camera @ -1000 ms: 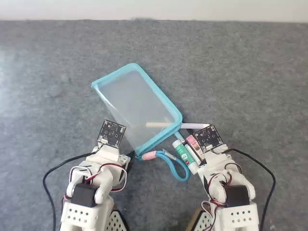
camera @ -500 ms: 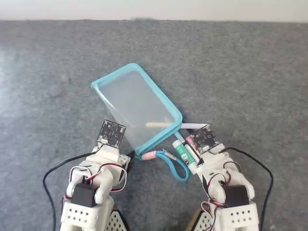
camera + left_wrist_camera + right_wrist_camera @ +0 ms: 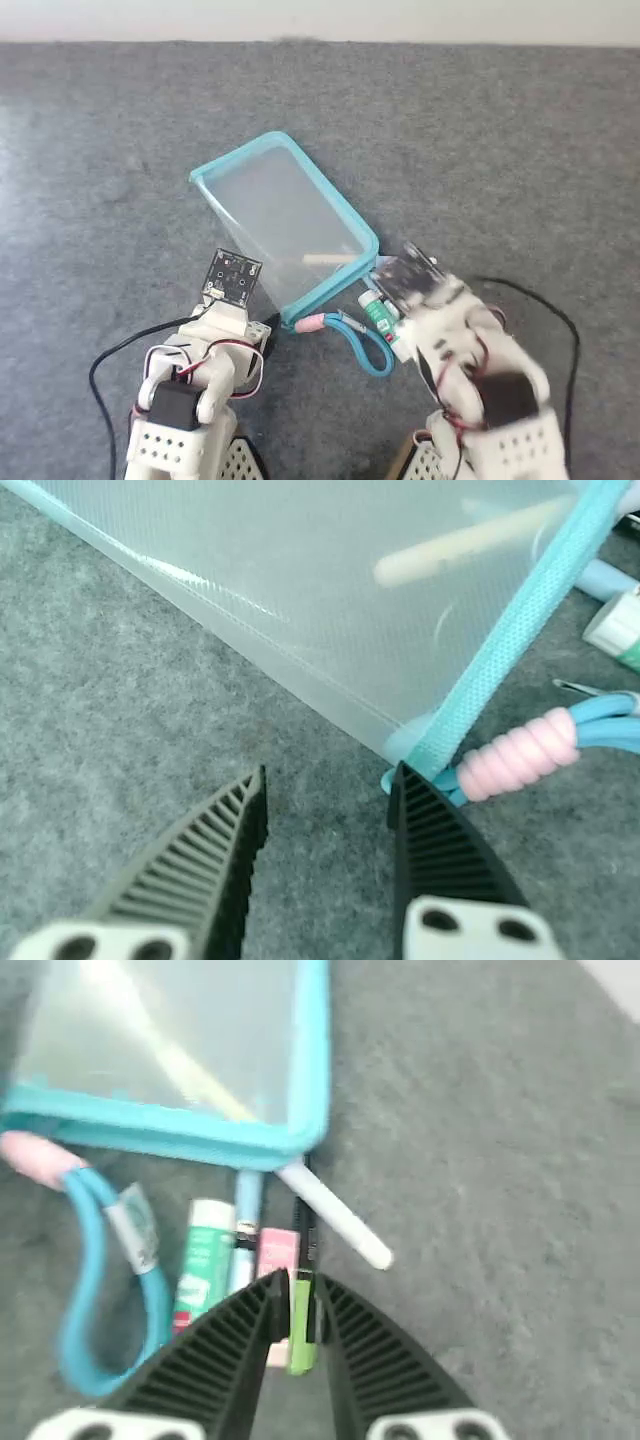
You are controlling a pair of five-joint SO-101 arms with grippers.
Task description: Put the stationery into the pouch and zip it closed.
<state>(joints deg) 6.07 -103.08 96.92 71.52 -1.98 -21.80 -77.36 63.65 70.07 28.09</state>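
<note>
The translucent pouch [image 3: 280, 215] with a teal edge lies mid-table, and a cream stick [image 3: 328, 259] is inside it. My left gripper [image 3: 325, 780] is open on the mat, just short of the pouch's near corner [image 3: 425, 745], beside the pink zipper bead [image 3: 525, 755]. My right gripper [image 3: 298, 1290] is shut on nothing, above the loose stationery: a thin green pen, a green-white tube [image 3: 205, 1265], a pink eraser [image 3: 277, 1253], a blue pen [image 3: 246, 1210] and a white pen [image 3: 335, 1215]. All of these lie just outside the pouch's teal edge [image 3: 170, 1130].
A teal wrist strap [image 3: 362, 345] loops from the pink bead [image 3: 308, 323] towards the tube [image 3: 380, 318]. Grey mat [image 3: 520, 150] covers the table, with open room to the left, right and far side. Black cables trail from both arm bases.
The right arm has swung up and forward towards the pouch's near edge, with nothing between its fingers. The left arm and the pouch have stayed still.
</note>
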